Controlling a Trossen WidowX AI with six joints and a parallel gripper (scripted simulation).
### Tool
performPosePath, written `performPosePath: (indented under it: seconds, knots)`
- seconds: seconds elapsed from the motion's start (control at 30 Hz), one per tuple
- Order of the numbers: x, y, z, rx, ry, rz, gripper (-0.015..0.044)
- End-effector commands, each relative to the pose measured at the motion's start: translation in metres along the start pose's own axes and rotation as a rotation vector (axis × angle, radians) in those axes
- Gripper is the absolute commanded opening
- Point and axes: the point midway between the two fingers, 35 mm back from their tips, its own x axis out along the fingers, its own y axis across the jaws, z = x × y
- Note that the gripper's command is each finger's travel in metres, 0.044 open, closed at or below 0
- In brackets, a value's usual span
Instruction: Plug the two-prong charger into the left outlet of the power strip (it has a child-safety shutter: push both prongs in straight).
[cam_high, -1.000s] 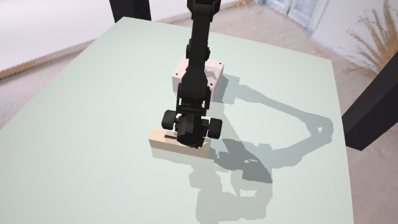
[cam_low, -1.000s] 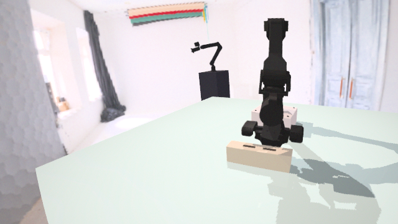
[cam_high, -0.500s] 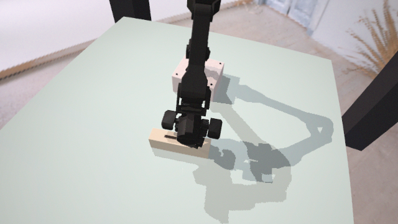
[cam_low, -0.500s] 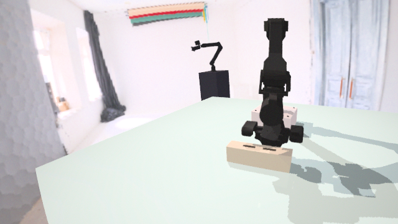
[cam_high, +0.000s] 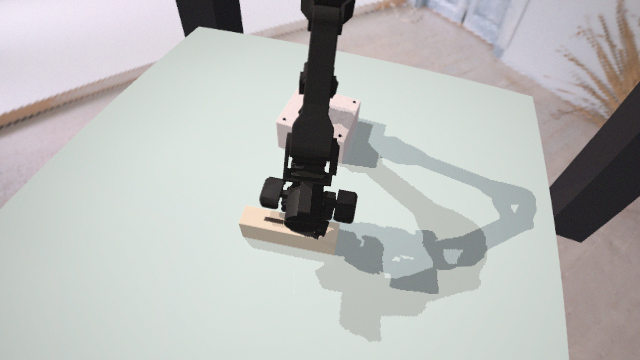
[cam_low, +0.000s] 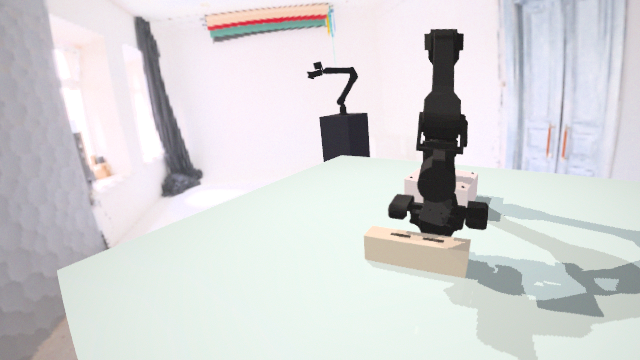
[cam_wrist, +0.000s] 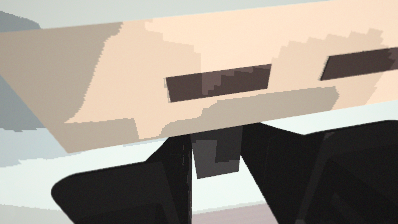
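Observation:
The tan power strip (cam_high: 285, 242) (cam_low: 415, 257) (cam_wrist: 125, 75) lies flat, with two dark slots in its top. The wrist view shows its left slot (cam_wrist: 218, 83) and right slot (cam_wrist: 357, 65). My gripper (cam_high: 314, 231) (cam_low: 437, 231) (cam_wrist: 207, 121) is shut on the dark grey charger (cam_wrist: 217, 155), which shows only between the fingers in the wrist view. The fingers are at the strip's arm-side edge, below the left slot in that view; this edge cuts off their tips from sight. The prongs are hidden. Both slots are uncovered in the wrist view.
A pale pink box (cam_high: 286, 134) (cam_low: 411, 189) with small dark holes at its corners stands behind the gripper, under the arm. The pale green table (cam_high: 150, 175) (cam_low: 225, 260) carries the strip and box. Arm shadows fall across the table and the strip.

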Motion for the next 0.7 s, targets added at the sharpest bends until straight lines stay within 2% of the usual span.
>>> performPosePath:
  seconds: [0.0, 0.3, 0.67]
  knots:
    - [0.0, 0.0, 0.0, 0.0, 0.0, 0.0, 0.0]
    - [0.0, 0.0, 0.0, 0.0, 0.0, 0.0, 0.0]
    - [0.0, 0.0, 0.0, 0.0, 0.0, 0.0, 0.0289]
